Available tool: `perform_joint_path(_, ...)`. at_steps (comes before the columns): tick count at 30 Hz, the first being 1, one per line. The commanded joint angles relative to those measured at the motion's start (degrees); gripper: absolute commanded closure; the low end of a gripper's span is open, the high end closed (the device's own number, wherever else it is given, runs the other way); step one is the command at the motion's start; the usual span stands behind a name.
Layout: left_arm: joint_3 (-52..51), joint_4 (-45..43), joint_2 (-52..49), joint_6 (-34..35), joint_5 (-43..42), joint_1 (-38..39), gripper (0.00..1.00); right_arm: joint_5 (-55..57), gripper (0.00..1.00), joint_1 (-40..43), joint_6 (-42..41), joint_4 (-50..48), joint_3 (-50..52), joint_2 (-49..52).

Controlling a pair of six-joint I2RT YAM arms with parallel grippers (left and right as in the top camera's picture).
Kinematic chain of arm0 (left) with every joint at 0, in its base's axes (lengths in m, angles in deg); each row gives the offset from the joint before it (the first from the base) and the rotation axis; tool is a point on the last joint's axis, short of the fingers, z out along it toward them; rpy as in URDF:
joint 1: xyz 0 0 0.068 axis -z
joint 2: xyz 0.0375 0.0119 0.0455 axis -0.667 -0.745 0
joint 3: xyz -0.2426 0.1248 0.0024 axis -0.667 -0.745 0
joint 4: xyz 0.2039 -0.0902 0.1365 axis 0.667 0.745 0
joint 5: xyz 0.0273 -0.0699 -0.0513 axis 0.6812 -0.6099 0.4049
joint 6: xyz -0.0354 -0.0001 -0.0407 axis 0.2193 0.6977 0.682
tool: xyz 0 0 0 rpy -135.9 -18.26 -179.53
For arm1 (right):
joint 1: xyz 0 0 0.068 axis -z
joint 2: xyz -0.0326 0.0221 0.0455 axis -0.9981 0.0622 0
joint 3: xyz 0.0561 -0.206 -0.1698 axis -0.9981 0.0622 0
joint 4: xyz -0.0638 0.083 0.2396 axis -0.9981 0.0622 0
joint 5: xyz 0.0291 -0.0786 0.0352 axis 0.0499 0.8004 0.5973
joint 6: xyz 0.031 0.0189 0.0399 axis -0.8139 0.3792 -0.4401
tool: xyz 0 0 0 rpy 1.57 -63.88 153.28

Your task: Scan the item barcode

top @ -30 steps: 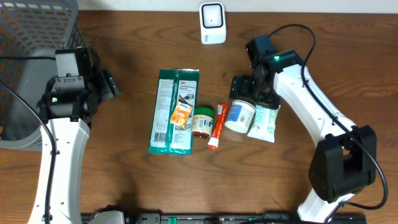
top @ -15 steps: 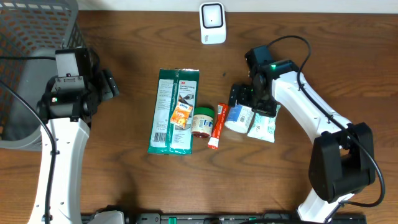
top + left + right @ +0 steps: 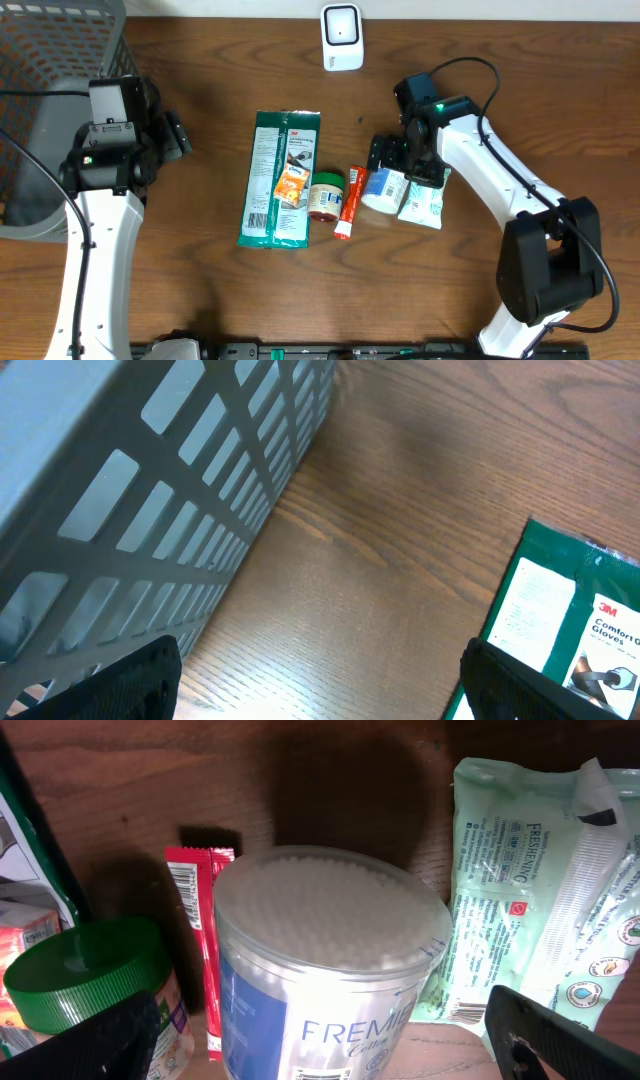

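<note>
Clear round blue-labelled tub of cotton swabs [image 3: 320,935] is framed by the wide-spread right gripper [image 3: 332,1055], flanked by a red sachet [image 3: 203,915] and a pale-green wipes pack [image 3: 520,890]; the left gripper [image 3: 320,690] is likewise spread wide.

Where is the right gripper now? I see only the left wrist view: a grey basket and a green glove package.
Observer: The right gripper is at the cotton swab tub, jaws open, a finger on each side.
Operator: What lies beside that tub?
Observer: A red tube on one side, a pale green pack on the other.
Operator: Is a scanner there?
Observer: A white device, likely the scanner, stands apart, beyond the items.
</note>
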Motion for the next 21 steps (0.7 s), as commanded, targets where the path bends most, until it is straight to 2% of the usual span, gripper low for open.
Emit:
perform_joint_path(1,0.9,-0.22,-0.28,0.76,0.31,-0.04,0.13,-0.26,0.01,0.87,-0.26,0.04,0.39,-0.31)
perform_joint_path(21,0.9,-0.22,-0.28,0.76,0.31,-0.04,0.13,-0.26,0.01,0.83,-0.09,-0.2,0.39,-0.31)
